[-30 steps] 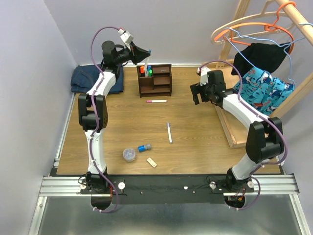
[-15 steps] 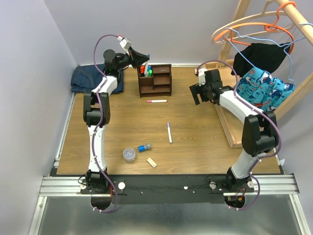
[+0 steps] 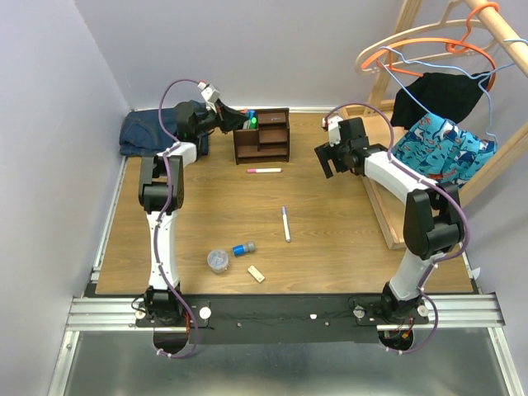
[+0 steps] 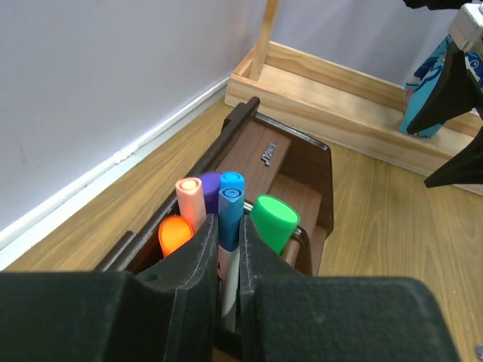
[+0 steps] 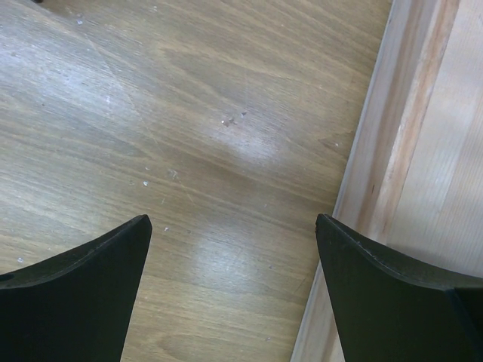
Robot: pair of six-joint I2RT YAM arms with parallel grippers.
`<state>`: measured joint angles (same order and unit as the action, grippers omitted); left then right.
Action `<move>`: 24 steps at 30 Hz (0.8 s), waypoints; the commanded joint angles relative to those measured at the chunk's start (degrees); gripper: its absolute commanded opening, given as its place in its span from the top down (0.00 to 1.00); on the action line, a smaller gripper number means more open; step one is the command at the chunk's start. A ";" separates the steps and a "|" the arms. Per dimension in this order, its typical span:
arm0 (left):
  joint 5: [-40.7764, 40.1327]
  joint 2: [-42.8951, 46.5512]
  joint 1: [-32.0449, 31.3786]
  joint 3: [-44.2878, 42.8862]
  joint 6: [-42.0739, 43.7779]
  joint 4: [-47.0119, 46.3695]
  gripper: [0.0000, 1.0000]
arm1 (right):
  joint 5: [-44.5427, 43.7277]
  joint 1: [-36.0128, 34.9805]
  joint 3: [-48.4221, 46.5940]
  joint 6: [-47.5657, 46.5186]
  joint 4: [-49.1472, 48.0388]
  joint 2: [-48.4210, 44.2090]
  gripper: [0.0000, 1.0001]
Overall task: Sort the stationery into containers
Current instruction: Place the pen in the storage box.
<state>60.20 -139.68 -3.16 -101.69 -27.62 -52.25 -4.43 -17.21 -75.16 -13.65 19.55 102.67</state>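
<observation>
While the left gripper [image 4: 229,230] came down onto the organiser [image 4: 290,162], it stayed clamped on the blue-capped marker [image 4: 229,202], now level with the green highlighter [image 4: 275,220] in the tall section. Release looked due. Pink marker [image 3: 264,171], purple marker [image 3: 285,223], tub [image 3: 218,261], cylinder [image 3: 243,248] and block [image 3: 256,273] lay unsorted on the table [image 3: 346,231]. Right gripper [image 5: 232,226] hung spread, empty, shifted slightly left.

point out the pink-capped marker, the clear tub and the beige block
pink-capped marker [image 3: 264,171], top external view, middle of barrel
clear tub [image 3: 218,261], top external view, centre of top
beige block [image 3: 256,274], top external view, top face
</observation>
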 commanded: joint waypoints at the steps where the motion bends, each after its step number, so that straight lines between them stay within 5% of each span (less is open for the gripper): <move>1: 2.46 5.03 0.35 5.00 1.42 -3.30 0.80 | -0.94 -0.72 -0.17 -0.94 -0.83 0.25 0.03; 8: 1.58 10.82 0.61 4.75 2.56 -3.04 0.56 | -0.58 -0.98 0.10 -0.59 -0.48 -1.60 0.03; 14: 5.88 20.66 0.17 3.61 13.41 10.03 0.49 | 0.91 -0.98 2.64 0.29 -1.53 -4.76 0.03; 17: 7.39 26.28 -1.58 1.60 30.33 33.36 0.47 | 1.17 -0.98 4.31 0.64 -2.67 -7.21 0.03; 18: 4.95 28.82 -3.76 0.80 37.21 50.75 0.46 | 1.00 -1.07 4.92 0.64 -2.94 -7.75 0.03; 21: -4.70 33.83 -9.04 0.79 53.58 77.81 0.46 | 0.47 -0.98 7.21 2.66 -3.38 -11.08 0.02; 24: -17.20 37.97 -16.51 5.61 46.47 84.22 0.48 | 0.91 -0.98 9.15 7.57 -2.33 -13.89 0.02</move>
<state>59.13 -107.39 -9.10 -100.79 9.02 -1.93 -4.08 -17.96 -68.64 -12.12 17.82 93.45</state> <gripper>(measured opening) 0.541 0.978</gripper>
